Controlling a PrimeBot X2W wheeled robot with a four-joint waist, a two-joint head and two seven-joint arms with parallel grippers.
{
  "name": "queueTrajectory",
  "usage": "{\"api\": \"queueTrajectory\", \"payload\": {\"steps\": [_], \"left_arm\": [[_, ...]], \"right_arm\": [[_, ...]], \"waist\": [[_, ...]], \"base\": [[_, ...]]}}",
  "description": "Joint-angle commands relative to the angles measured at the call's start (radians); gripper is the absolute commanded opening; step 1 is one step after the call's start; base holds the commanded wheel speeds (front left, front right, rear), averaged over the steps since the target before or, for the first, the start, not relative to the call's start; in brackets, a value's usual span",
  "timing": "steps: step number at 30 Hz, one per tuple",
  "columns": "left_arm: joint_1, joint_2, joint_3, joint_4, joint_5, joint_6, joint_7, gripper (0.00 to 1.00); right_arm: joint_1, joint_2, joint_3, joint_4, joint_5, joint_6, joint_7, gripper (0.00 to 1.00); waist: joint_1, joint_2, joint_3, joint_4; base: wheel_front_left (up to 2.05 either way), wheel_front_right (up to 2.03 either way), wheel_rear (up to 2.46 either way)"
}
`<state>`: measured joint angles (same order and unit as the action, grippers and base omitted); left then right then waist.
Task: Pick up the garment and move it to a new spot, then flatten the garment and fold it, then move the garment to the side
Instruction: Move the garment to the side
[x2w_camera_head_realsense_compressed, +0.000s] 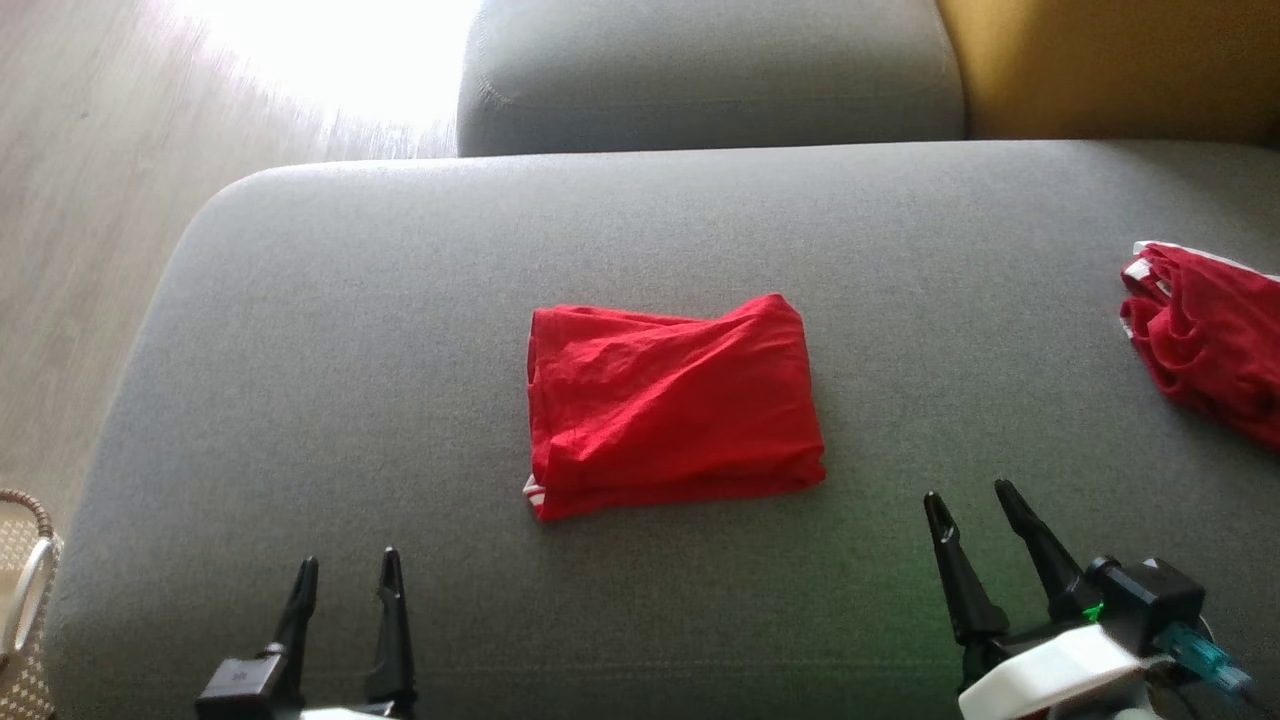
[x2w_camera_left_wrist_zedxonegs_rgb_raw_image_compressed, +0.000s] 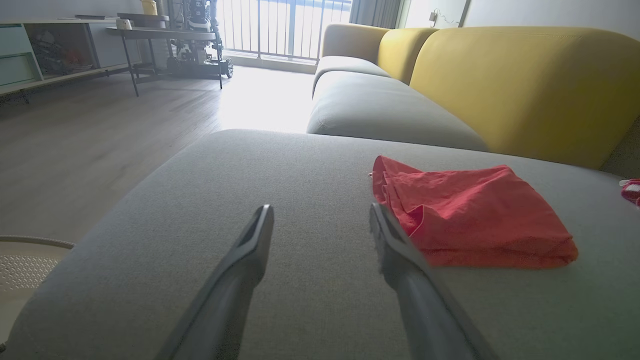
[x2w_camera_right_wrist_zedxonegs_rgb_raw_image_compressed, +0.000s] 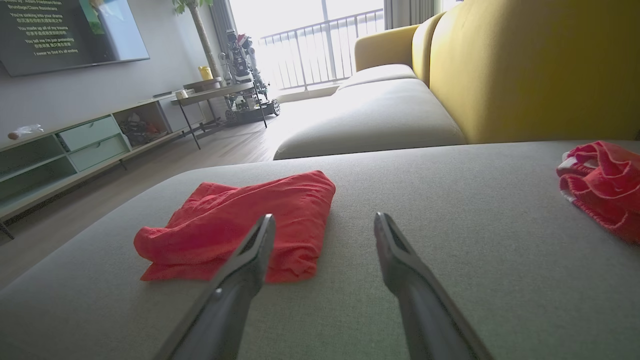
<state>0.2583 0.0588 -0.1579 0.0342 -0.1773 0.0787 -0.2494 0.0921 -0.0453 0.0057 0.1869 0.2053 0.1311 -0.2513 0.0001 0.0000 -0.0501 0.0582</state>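
Evidently, the red garment (x2w_camera_head_realsense_compressed: 675, 405) lay folded into a compact rectangle near the middle of the wide grey sofa cushion (x2w_camera_head_realsense_compressed: 400, 300), with a bit of white trim showing at its near left corner. Both grippers were low at the near side of the cushion, and neither touched the cloth. The left gripper (x2w_camera_head_realsense_compressed: 349, 557) was to the left of the garment and closer to the robot, its two dark fingers spread apart with nothing between them. In the left wrist view the folded garment sat just ahead and to the right, partly behind the right finger. The right gripper (x2w_camera_head_realsense_compressed: 967, 491) was on the other side, a little nearer to the garment, its fingers also parted and empty. In the right wrist view the garment lay ahead and to the left, partly behind the left finger. A second red cloth (x2w_camera_head_realsense_compressed: 1205, 335), crumpled and with white edging, lay well apart at the right end of the cushion.
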Motion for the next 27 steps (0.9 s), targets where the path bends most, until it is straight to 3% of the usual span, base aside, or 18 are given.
{"api": "queueTrajectory", "payload": {"steps": [1,7,12,15,20,27], "left_arm": [[-0.053,-0.008,0.020,-0.042,0.007,0.003,-0.012,1.00],[-0.056,-0.008,0.012,-0.053,0.007,0.013,-0.012,1.00],[-0.064,-0.008,-0.008,-0.058,0.016,0.017,-0.012,1.00],[-0.071,-0.008,-0.028,-0.062,0.021,0.020,-0.012,1.00],[-0.089,-0.008,-0.062,-0.065,0.032,0.014,-0.012,1.00],[-0.133,-0.009,-0.099,-0.070,0.026,0.015,-0.012,1.00]], "right_arm": [[-0.039,-0.005,0.018,-0.029,0.005,0.000,-0.010,1.00],[-0.049,-0.005,0.018,-0.007,0.005,0.000,-0.010,1.00],[-0.105,-0.005,0.037,0.084,0.051,0.000,-0.010,1.00],[-0.168,-0.005,0.048,0.173,0.117,0.000,-0.010,1.00],[-0.361,-0.005,0.058,0.422,0.252,0.000,0.016,1.00],[-0.588,-0.007,0.039,0.652,0.317,0.000,0.103,1.00]], "waist": [[-0.0001,0.0000,0.005,0.004],[-0.0001,0.0000,0.017,0.013],[-0.0001,0.0000,0.028,0.028],[-0.0001,0.0000,0.035,0.044],[-0.0001,0.0000,0.073,0.095],[-0.0001,0.0000,0.148,0.149]], "base": [[0.00,0.00,0.00],[0.00,0.00,0.00],[0.00,0.00,0.00],[0.00,0.00,0.00],[0.00,0.00,0.00],[0.00,0.00,0.00]]}}
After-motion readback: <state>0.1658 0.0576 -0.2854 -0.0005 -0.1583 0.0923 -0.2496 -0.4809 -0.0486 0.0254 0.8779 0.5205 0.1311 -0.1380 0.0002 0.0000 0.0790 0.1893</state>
